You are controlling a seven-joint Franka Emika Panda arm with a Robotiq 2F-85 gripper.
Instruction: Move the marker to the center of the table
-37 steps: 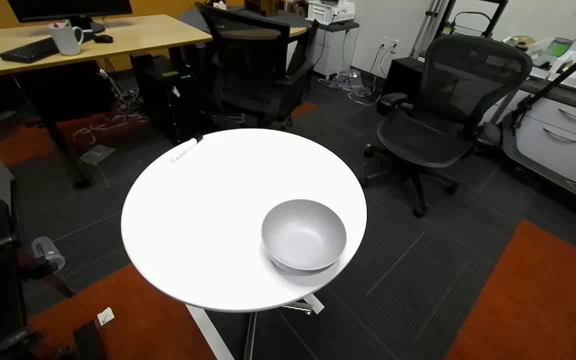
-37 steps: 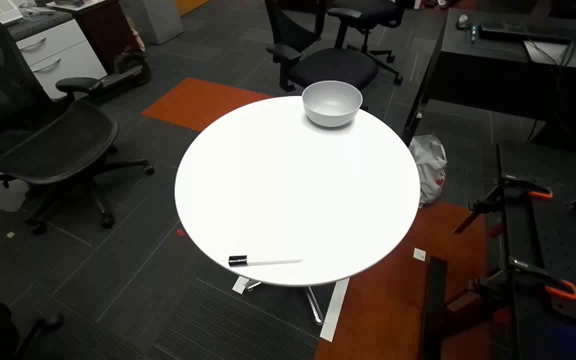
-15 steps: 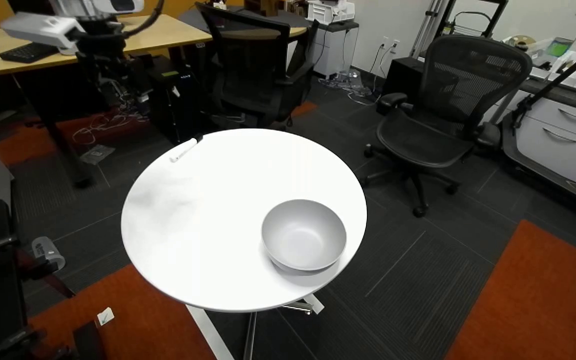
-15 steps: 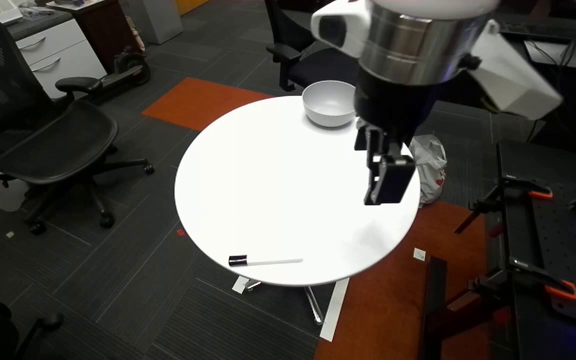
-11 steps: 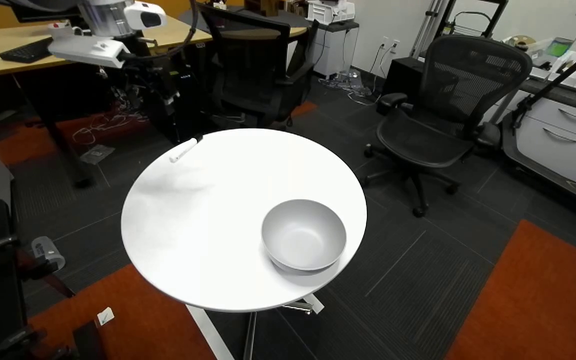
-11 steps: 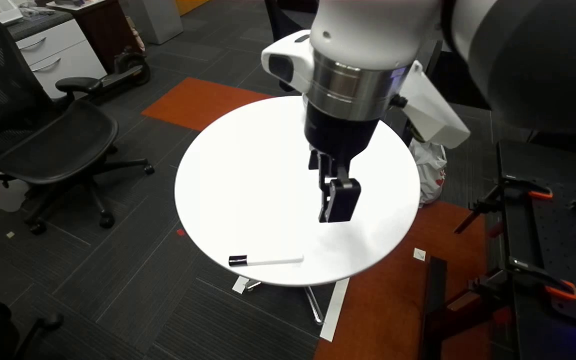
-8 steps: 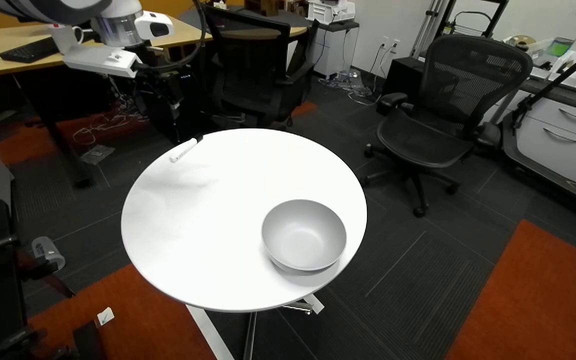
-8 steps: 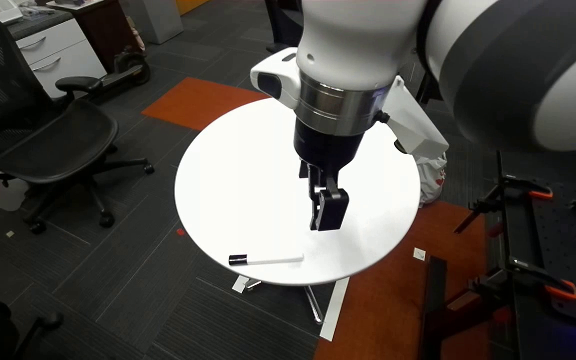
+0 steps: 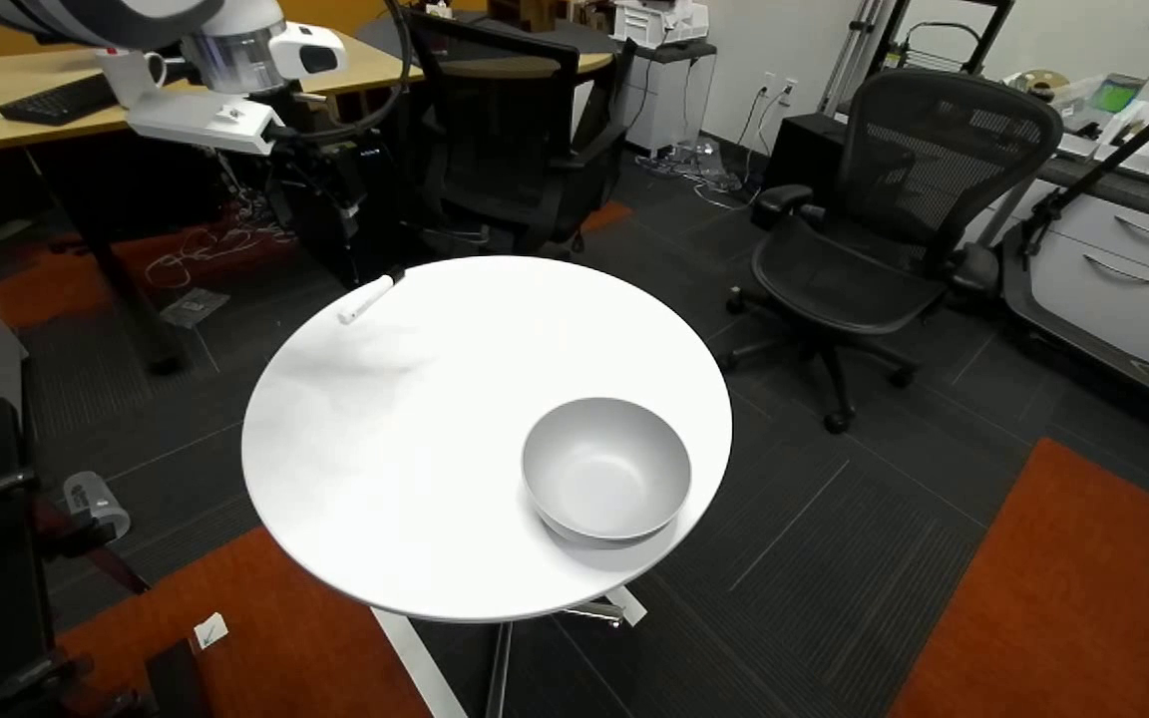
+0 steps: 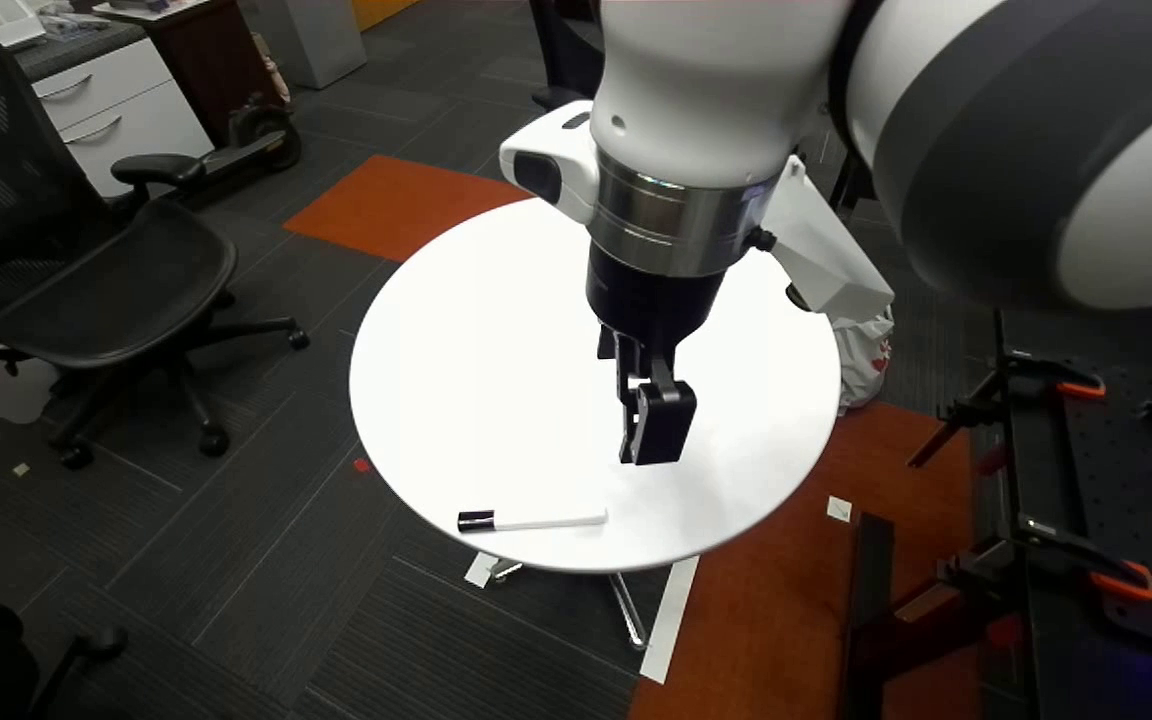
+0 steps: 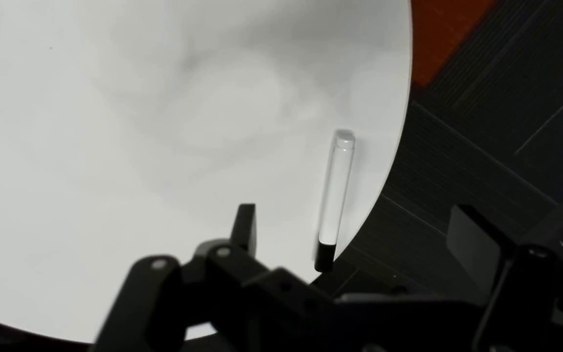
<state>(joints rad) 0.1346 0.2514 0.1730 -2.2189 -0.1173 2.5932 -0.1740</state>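
The marker, white with a black end, lies flat near the rim of the round white table in both exterior views (image 9: pixel 367 299) (image 10: pixel 551 520). The table's white top (image 9: pixel 415 479) also shows in an exterior view (image 10: pixel 476 370). In the wrist view the marker (image 11: pixel 337 193) lies along the table edge (image 11: pixel 115 195), its black end reaching the rim. My gripper (image 11: pixel 357 227) is open and empty there, its fingers wide apart to either side of the marker's black end. In an exterior view the gripper (image 10: pixel 648 430) hangs above the table, higher than the marker and apart from it.
A grey bowl (image 9: pixel 606 469) stands on the table near the rim away from the marker; in an exterior view the arm hides it. A black office chair (image 9: pixel 894 199) and a light-wood desk (image 9: pixel 335 70) stand around the table. A dark bench with orange-tipped clamps (image 10: pixel 1116 580) is nearby.
The arm has come into view and moved over the table toward the marker's side, lowering somewhat. Over the last half second it has barely moved. The marker and bowl have stayed put.
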